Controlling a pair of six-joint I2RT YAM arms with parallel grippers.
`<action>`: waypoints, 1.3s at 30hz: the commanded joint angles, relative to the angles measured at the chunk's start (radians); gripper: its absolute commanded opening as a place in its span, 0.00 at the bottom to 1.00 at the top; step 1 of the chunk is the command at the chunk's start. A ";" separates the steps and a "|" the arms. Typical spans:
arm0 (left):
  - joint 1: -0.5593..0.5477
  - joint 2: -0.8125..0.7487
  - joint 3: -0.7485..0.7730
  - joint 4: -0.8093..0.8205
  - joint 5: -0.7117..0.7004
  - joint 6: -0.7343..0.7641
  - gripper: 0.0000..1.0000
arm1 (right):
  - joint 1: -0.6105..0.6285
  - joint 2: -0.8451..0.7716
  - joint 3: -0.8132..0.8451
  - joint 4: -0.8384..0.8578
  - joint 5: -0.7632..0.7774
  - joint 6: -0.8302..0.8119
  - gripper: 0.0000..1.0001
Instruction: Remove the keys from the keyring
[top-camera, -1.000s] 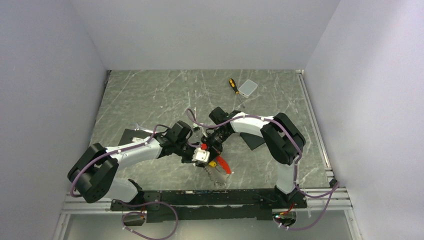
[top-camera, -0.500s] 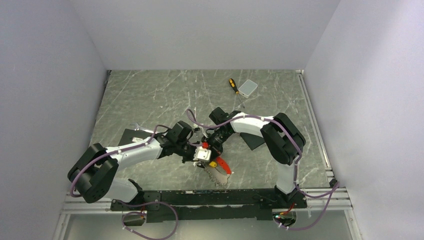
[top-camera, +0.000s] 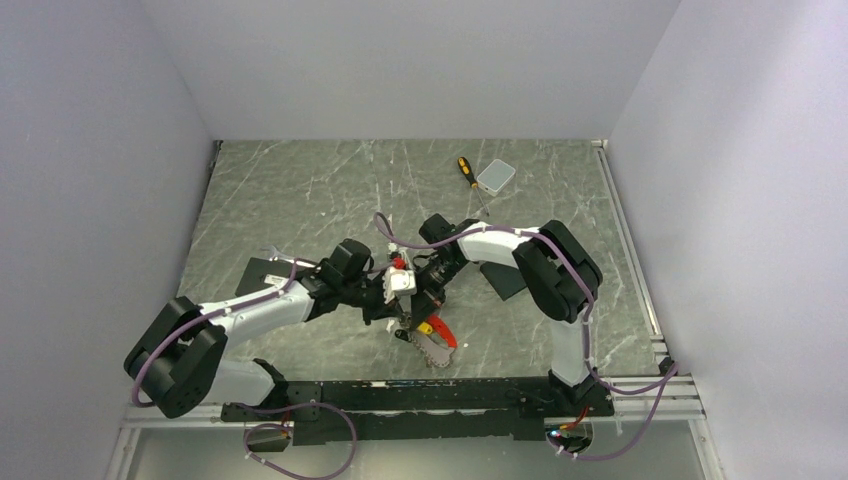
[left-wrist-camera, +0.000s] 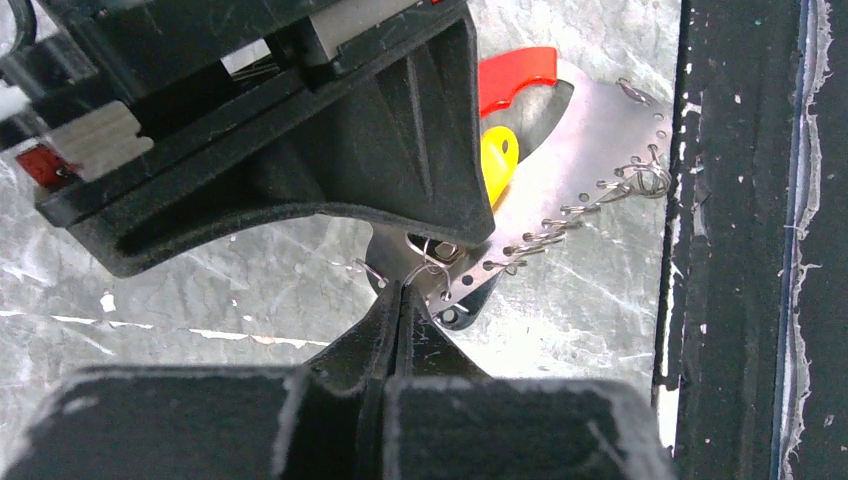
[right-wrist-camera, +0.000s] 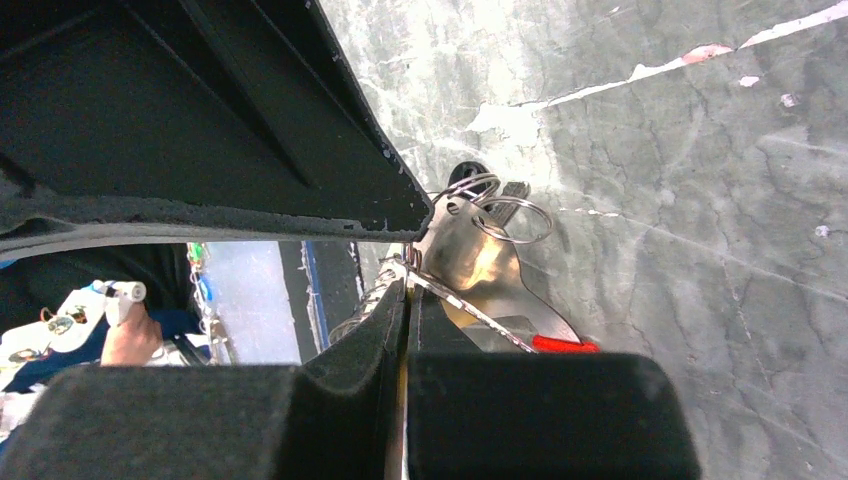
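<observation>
The small clear box (top-camera: 496, 176) at the upper right of the surface (top-camera: 300, 190) lies beside a yellow-handled screwdriver (top-camera: 464, 169); the top view does not show what is in it. Only the wrist views show the grips: the left claw (left-wrist-camera: 400, 300) has its fingers pressed together, tips against the thin keyring (left-wrist-camera: 430, 258), and the right claw (right-wrist-camera: 405, 295) is clamped on the ring wire. In the top view the bunch sits just below centre, close to the black front rail (top-camera: 400, 392), with open marble toward the upper left.
</observation>
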 joint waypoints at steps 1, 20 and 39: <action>0.001 -0.069 -0.009 0.039 0.041 0.071 0.00 | -0.007 0.021 0.004 -0.001 0.047 -0.015 0.00; -0.064 0.006 0.054 -0.112 0.028 0.415 0.48 | -0.002 -0.058 -0.018 -0.021 0.007 -0.084 0.00; -0.112 0.080 0.055 -0.083 0.047 0.551 0.40 | 0.010 -0.105 -0.036 -0.021 -0.009 -0.106 0.00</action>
